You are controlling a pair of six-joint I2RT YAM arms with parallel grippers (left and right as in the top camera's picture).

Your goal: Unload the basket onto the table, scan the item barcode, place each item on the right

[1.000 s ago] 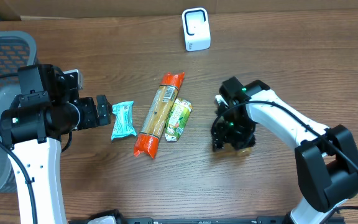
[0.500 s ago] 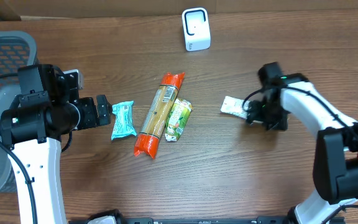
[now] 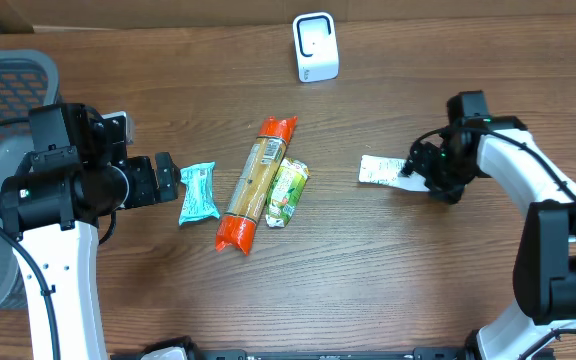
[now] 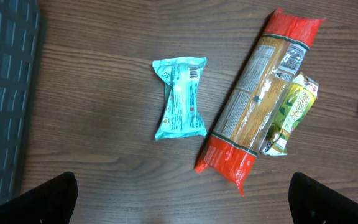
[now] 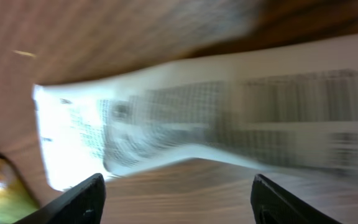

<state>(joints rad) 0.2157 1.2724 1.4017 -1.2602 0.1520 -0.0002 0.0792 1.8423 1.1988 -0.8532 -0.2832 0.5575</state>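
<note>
Grey mesh basket point(image 3: 8, 75) at left edge of brown wooden surface point(image 3: 368, 290); inside partly hidden by left arm point(image 3: 63, 270), contents not discernible.

Count: four packets, one scanner, one basket.

Teal crimped packet point(image 4: 180, 98), long orange-red pasta packet point(image 4: 253, 102) and small green packet point(image 4: 289, 112) lie mid-surface. Pasta and green packets touch; teal just beside.

Left fingers point(image 4: 48, 199) spread wide, holding nothing, near teal packet.

Right fingers point(image 5: 79, 202) are open over flat white printed packet point(image 3: 378, 170), right of green packet.

White boxy scanner point(image 3: 315, 47) upright at far edge, well apart from white packet.
</note>
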